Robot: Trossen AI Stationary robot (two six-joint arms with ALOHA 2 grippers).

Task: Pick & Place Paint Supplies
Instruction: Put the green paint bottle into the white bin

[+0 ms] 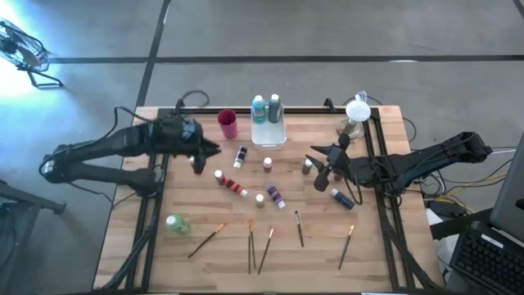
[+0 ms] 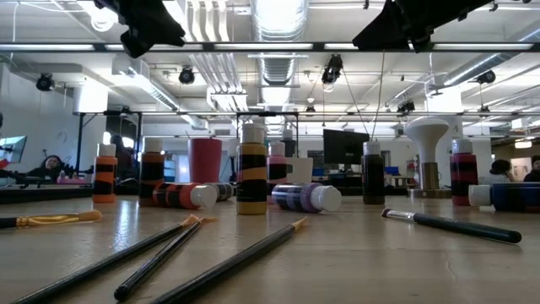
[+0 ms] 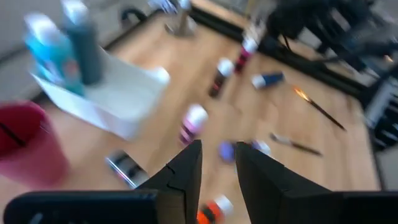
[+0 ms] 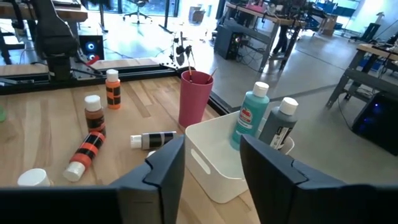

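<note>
Showing tray (image 4: 211, 165) bottles upright | low view: hidden behind nearer bottles

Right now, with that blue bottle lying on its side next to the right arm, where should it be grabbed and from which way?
Probably best across the middle of the blue bottle, coming straight down from above. It lies flat on the table, so its round sides face up, and the cap end is narrower. The right tool hovers just beside it and would need its fingers turned square across the bottle's length.
</note>
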